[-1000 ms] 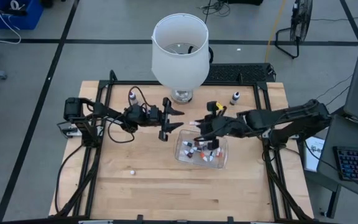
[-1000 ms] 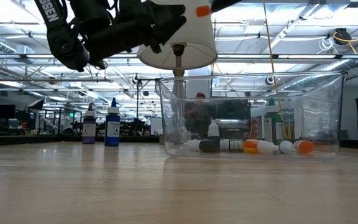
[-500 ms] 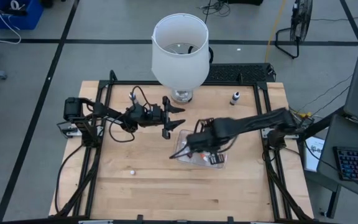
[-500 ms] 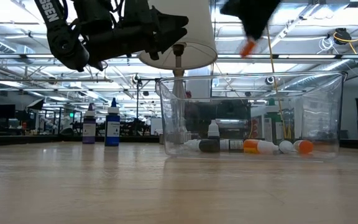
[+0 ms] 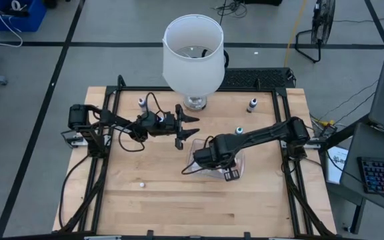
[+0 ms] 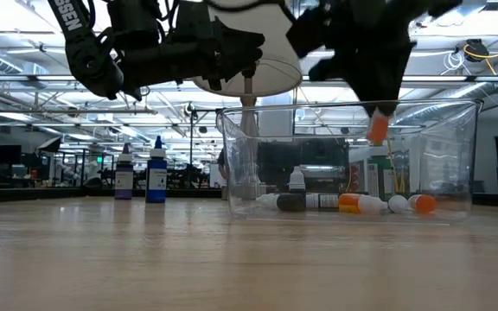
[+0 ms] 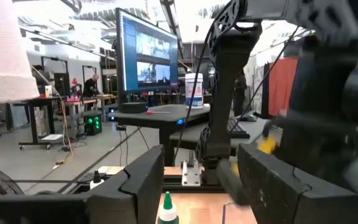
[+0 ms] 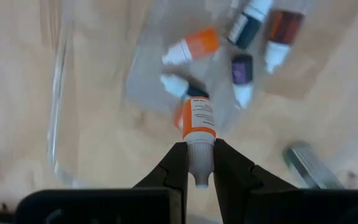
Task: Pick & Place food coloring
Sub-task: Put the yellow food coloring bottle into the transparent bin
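An orange food coloring bottle (image 8: 197, 127) is clamped by its white cap between the closed-in fingers of the right gripper (image 8: 197, 163) and is held over the clear tub (image 5: 239, 159), cap upward. More food coloring bottles (image 6: 353, 203) are seen lying on the tub's floor. The left gripper (image 5: 187, 126) is held spread wide and empty above the table (image 5: 152, 200), beside the white lampshade (image 5: 192, 47). Several bottles (image 6: 141, 174) stand apart on the table.
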